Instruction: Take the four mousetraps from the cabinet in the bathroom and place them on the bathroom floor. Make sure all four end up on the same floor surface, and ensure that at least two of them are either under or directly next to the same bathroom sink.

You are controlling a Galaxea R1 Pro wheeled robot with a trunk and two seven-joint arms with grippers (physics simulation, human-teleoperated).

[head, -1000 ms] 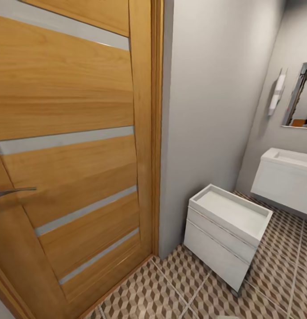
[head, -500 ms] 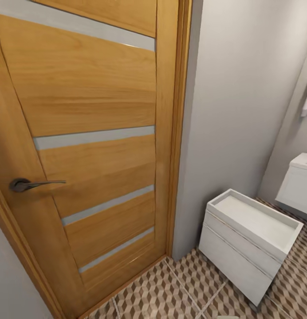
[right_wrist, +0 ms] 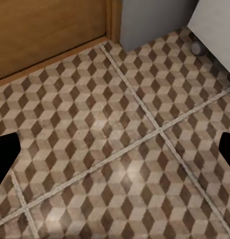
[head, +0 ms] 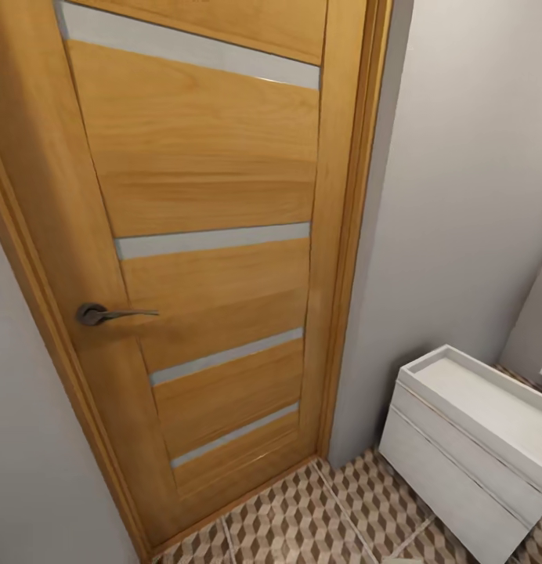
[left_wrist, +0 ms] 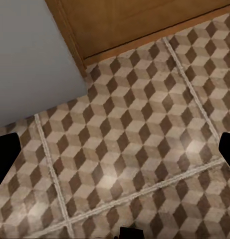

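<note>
Bathroom floor (left_wrist: 129, 144) beneath both wide-spread, empty grippers (left_wrist: 115, 149) (right_wrist: 115, 149); view panned left, door (head: 208, 235) handle now 9 o'clock.

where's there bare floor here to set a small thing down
Bare cube-patterned tiled floor runs between the orange-brown wooden door and the small white boxy unit, along the foot of the grey wall. Both wrist views show bare tiles too. The recessed top of the white unit is also bare. It is tightest in the corner behind the unit.
</note>
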